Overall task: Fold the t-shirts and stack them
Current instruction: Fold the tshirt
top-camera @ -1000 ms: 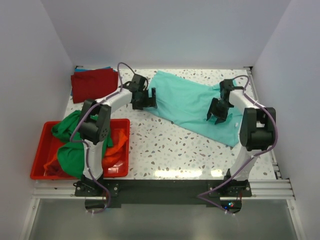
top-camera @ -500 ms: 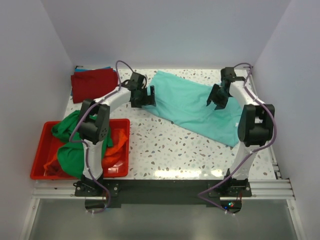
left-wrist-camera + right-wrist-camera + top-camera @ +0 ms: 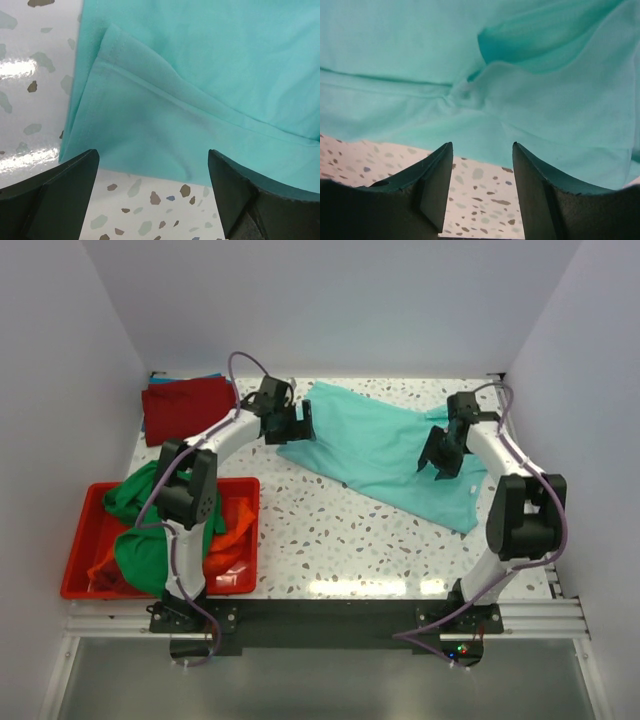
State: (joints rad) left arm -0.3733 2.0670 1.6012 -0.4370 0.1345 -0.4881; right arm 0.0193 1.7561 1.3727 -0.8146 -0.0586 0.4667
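The teal t-shirt (image 3: 385, 452) lies spread and rumpled across the back right of the table; it fills the left wrist view (image 3: 210, 75) and the right wrist view (image 3: 470, 65). A dark red t-shirt (image 3: 185, 406) lies folded at the back left, with a blue one (image 3: 160, 376) peeking from under it. Green (image 3: 145, 540) and orange (image 3: 232, 530) t-shirts sit bunched in the bin. My left gripper (image 3: 297, 426) is open and empty over the teal shirt's left edge (image 3: 153, 172). My right gripper (image 3: 438, 460) is open and empty over the shirt's right part (image 3: 482, 165).
A red plastic bin (image 3: 82, 540) stands at the front left of the speckled table (image 3: 350, 540). White walls close in the back and both sides. A metal rail runs along the right table edge (image 3: 535, 540).
My left gripper has moved a little toward the back. My right gripper swung back, then forward again over the shirt.
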